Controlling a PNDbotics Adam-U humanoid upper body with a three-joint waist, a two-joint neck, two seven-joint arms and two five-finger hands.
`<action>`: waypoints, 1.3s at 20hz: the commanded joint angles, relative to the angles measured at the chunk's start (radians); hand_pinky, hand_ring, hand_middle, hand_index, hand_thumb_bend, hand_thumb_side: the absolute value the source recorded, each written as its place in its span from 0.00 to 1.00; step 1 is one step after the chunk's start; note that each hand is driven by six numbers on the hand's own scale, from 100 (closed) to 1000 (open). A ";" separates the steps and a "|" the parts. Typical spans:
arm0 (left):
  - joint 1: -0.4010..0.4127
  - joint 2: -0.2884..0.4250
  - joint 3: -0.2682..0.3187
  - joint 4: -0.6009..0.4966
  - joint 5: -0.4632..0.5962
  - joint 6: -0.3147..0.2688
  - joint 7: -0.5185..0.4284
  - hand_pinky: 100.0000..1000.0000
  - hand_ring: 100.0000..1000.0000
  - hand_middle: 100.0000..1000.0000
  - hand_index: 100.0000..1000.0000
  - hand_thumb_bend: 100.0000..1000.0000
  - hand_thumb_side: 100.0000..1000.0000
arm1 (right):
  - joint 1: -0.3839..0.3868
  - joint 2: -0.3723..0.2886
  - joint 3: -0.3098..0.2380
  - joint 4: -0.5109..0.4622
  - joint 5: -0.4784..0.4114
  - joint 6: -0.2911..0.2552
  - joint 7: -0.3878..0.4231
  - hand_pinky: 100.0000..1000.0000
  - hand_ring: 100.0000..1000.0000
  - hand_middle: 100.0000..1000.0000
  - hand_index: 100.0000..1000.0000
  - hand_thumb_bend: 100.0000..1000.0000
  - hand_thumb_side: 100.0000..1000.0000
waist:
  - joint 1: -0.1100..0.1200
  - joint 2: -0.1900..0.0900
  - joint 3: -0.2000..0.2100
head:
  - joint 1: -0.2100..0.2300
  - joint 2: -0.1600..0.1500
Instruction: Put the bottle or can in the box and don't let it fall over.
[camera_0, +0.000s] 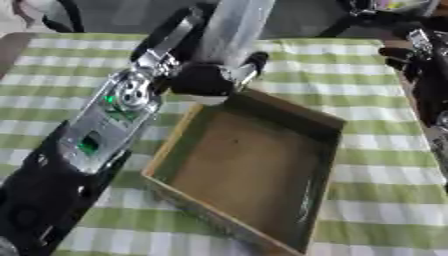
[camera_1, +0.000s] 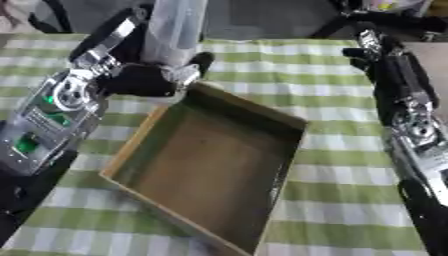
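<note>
One container: a tall, pale, translucent bottle (camera_0: 232, 27) is held upright over the far left corner of the box, its top cut off by the upper edge of both views.
Left hand: the left hand (camera_0: 210, 77) has dark fingers curled round the bottle's lower part, a thumb or finger (camera_0: 254, 67) showing on the bottle's right side; the hand is closed on the bottle.
Bottle position: its base is over the rim at the box's far left corner, not lowered inside; whether it is touching the rim cannot be told.
Left arm: the left arm (camera_0: 109, 117) comes in from the lower left, silver with black sections, small green marks on its casing.
Right hand: the right hand (camera_1: 367, 52) shows at the upper right edge, well apart from the box and the bottle; whether its fingers are open or curled cannot be told.
Right arm: the right arm (camera_1: 416, 130) runs down the right side of the right eye view, black with silver joints.
Box: an open brown cardboard box (camera_0: 328, 150) lies askew on the table, its floor bare.
Table: a green and white checked cloth (camera_0: 385, 200) covers it.
Writing: no label or print can be read on the bottle or the box; the bottle looks plain and blurred.
</note>
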 joint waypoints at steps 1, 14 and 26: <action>-0.002 0.000 -0.019 -0.038 0.027 0.015 -0.005 1.00 0.31 0.07 0.10 0.14 0.00 | -0.009 -0.019 -0.012 -0.007 -0.002 -0.004 -0.004 0.89 0.78 0.89 0.86 0.00 0.75 | 0.001 -0.030 0.001 | -0.003 -0.002; 0.031 0.036 -0.046 0.009 -0.199 -0.109 -0.149 1.00 0.73 0.77 0.86 0.71 0.35 | -0.006 -0.024 -0.019 -0.009 -0.006 -0.007 -0.014 0.89 0.78 0.88 0.86 0.00 0.75 | 0.000 -0.029 0.003 | -0.008 -0.002; 0.068 0.087 -0.005 -0.004 -0.151 -0.093 -0.099 1.00 0.67 0.72 0.82 0.60 0.30 | 0.004 -0.030 -0.026 -0.008 -0.008 -0.008 -0.020 0.89 0.78 0.88 0.86 0.00 0.74 | -0.003 -0.042 0.016 | -0.016 -0.001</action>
